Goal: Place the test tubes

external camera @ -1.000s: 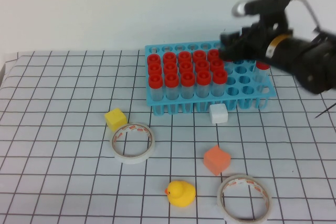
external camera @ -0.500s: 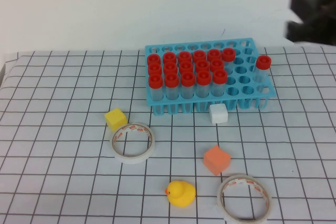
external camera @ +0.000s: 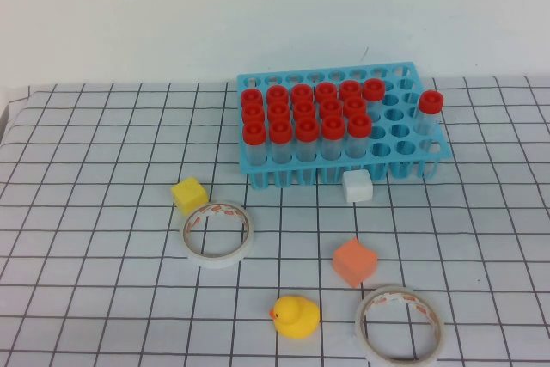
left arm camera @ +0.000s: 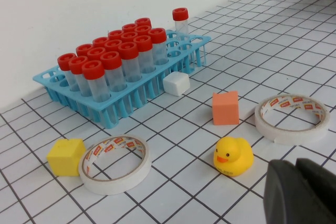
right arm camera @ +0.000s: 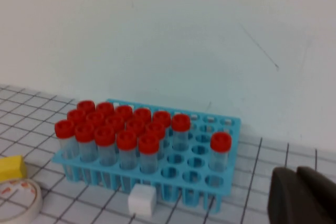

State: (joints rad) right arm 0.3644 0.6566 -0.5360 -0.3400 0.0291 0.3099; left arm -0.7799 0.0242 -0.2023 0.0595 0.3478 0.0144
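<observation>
Across the whole stretch ahead of both sets of fingers lies the gridded mat (external camera: 86, 169). Well beyond the left gripper (left arm camera: 296, 174), and closer to the right gripper (right arm camera: 295, 179), the blue rack (external camera: 296, 176) stands near the wall. Neither gripper shows in the high view. Each sits back off the work area with its fingers pressed together and nothing between them, so I judge that no tube is being carried. Nearest the left fingers lie a tape roll (left arm camera: 291, 118) and the duck (left arm camera: 233, 156). A second roll (left arm camera: 113, 163) rests farther out, just beside the yellow cube (left arm camera: 65, 156). The orange cube (left arm camera: 226, 107) sits between the duck and the rack, and the white cube (left arm camera: 176, 84) lies just in front of the rack's wall. All of these look like clutter, and none covers the holes. The tubes (external camera: 301, 113) stand upright with red caps up, packed in a block at the rack end farthest from the right fingers, probably filled row by row. A lone tube (external camera: 430, 105) stands apart at the end nearest those fingers. Open holes lie between them, but no loose tube shows on the mat, so the placing looks finished or paused.
</observation>
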